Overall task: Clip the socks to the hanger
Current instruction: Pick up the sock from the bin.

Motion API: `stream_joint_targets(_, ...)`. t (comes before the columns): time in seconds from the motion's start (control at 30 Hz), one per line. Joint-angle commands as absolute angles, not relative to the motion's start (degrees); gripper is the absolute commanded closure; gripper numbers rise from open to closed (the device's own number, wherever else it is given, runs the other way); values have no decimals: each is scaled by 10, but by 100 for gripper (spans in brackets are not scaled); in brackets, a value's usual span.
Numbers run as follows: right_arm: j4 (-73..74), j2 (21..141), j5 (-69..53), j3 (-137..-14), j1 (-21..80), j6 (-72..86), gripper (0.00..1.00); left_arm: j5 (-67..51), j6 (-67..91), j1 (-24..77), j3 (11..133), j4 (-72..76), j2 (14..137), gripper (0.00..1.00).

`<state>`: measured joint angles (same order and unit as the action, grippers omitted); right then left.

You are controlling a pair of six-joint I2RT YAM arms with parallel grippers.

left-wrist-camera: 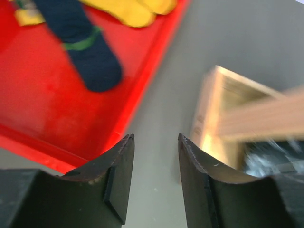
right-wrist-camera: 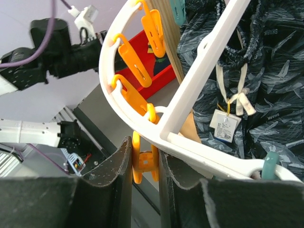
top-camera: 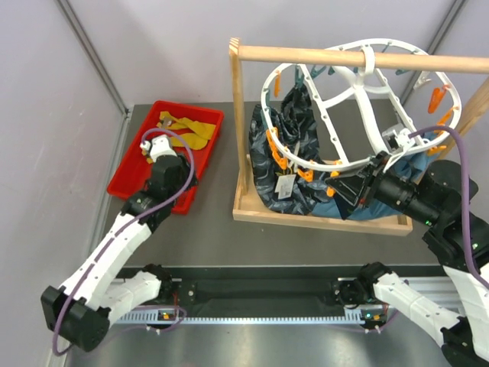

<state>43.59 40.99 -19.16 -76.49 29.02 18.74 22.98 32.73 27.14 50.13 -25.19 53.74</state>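
Note:
A navy sock (left-wrist-camera: 88,54) with a green band and a mustard-yellow sock (left-wrist-camera: 133,9) lie in the red tray (left-wrist-camera: 42,109). The yellow socks (top-camera: 187,128) also show from above. My left gripper (left-wrist-camera: 156,137) is open and empty, well above the tray's right edge (top-camera: 164,164). The white oval hanger (top-camera: 359,99) hangs from the wooden rod. My right gripper (right-wrist-camera: 145,142) is shut on an orange clip peg (right-wrist-camera: 144,164) under the hanger's front rim (right-wrist-camera: 190,90); from above, the right gripper (top-camera: 348,187) is at that rim.
The wooden rack (top-camera: 321,218) has a post (top-camera: 238,122) and a rod (top-camera: 359,55). A dark patterned cloth (right-wrist-camera: 270,71) with a tag (right-wrist-camera: 224,126) hangs inside it. Its base corner (left-wrist-camera: 213,109) is to the right of my left fingers. Grey walls close in both sides.

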Motion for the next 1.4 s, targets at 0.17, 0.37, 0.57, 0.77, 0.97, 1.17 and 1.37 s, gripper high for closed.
stream_joint_targets(0.17, 391, 417, -248, -720, 292, 185, 100, 130, 334, 93, 576, -199, 722, 36)
stream_joint_targets(0.37, 387, 412, -258, -715, 292, 193, 100, 67, 375, -39, 679, -165, 922, 46)
stream_joint_targets(0.57, 391, 416, -242, -719, 292, 188, 100, 66, 389, -49, 793, -212, 1090, 55)
stream_joint_targets(0.77, 368, 414, -242, -701, 293, 206, 100, 90, 425, -48, 774, -174, 1131, 50)
stream_joint_targets(0.97, 365, 423, -240, -702, 292, 205, 100, 116, 410, -49, 770, -192, 1147, 62)
stream_joint_targets(1.17, 359, 428, -241, -705, 292, 206, 100, 128, 387, -49, 744, -189, 1109, 100)
stream_joint_targets(1.37, 356, 437, -250, -702, 292, 199, 100, 141, 358, -48, 688, -178, 993, 100)
